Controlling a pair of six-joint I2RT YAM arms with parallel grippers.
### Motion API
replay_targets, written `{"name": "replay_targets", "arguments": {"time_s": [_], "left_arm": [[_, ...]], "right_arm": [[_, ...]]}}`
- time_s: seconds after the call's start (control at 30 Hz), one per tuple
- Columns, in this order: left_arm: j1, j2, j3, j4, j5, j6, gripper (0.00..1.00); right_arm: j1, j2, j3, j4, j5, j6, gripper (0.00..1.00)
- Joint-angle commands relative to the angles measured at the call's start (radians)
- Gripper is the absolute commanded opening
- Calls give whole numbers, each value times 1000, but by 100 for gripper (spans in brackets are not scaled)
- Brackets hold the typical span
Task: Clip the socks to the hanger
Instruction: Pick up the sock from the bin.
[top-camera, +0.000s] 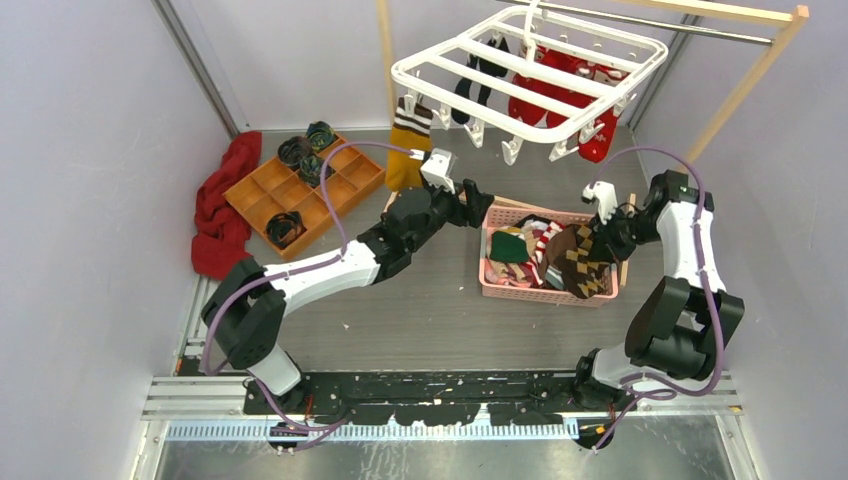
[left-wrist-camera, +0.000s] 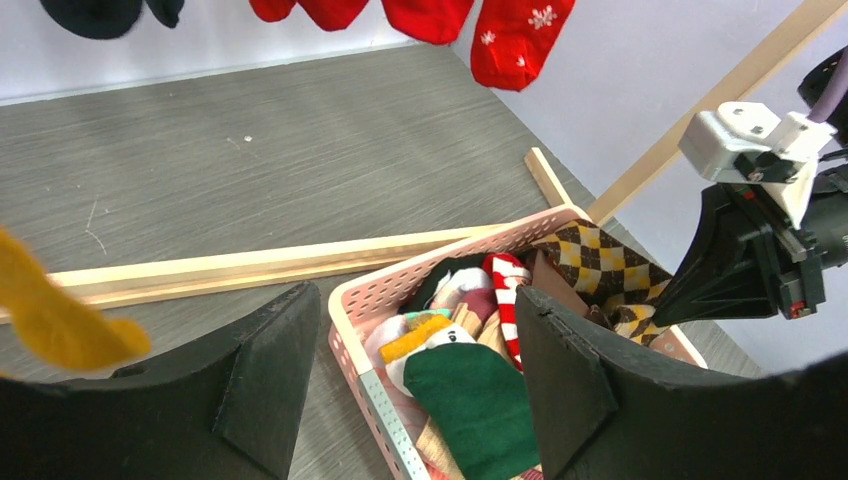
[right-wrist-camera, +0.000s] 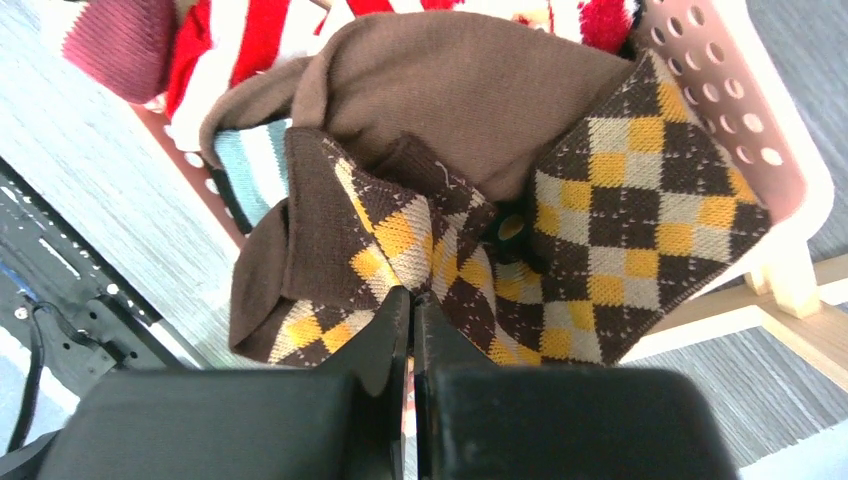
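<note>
The white hanger (top-camera: 470, 100) hangs at the back with black socks (top-camera: 475, 80), red socks (top-camera: 590, 130) and a mustard sock (top-camera: 408, 150) clipped to it. A pink basket (top-camera: 540, 295) holds several loose socks. My right gripper (right-wrist-camera: 412, 300) is shut on a fold of the brown argyle sock (right-wrist-camera: 620, 200), which drapes over the basket's right rim (right-wrist-camera: 740, 110). My left gripper (left-wrist-camera: 415, 380) is open and empty over the basket's left end (left-wrist-camera: 345, 300), above a green sock (left-wrist-camera: 480, 400). The argyle sock (left-wrist-camera: 600, 265) shows there too.
An orange divided tray (top-camera: 310, 185) with dark rolled bundles and a red cloth (top-camera: 220, 210) lie at the left. The wooden rack (top-camera: 745, 75) carries the hanger. Its base strip (left-wrist-camera: 250, 265) lies on the floor behind the basket. Walls close in on both sides.
</note>
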Motion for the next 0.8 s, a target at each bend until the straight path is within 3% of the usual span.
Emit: {"name": "replay_targets", "arguments": {"time_s": [0.0, 0.37, 0.6, 0.77], "left_arm": [[22, -75, 6, 33, 52, -31, 72], [88, -120, -34, 74, 263, -93, 72], [115, -102, -71, 177, 397, -134, 72], [128, -84, -101, 291, 485, -152, 72]], "right_arm": [[1, -94, 125, -105, -60, 11, 1], [1, -205, 326, -104, -206, 301, 1], [4, -288, 365, 39, -346, 521, 1], [32, -335, 281, 214, -390, 734, 1]]}}
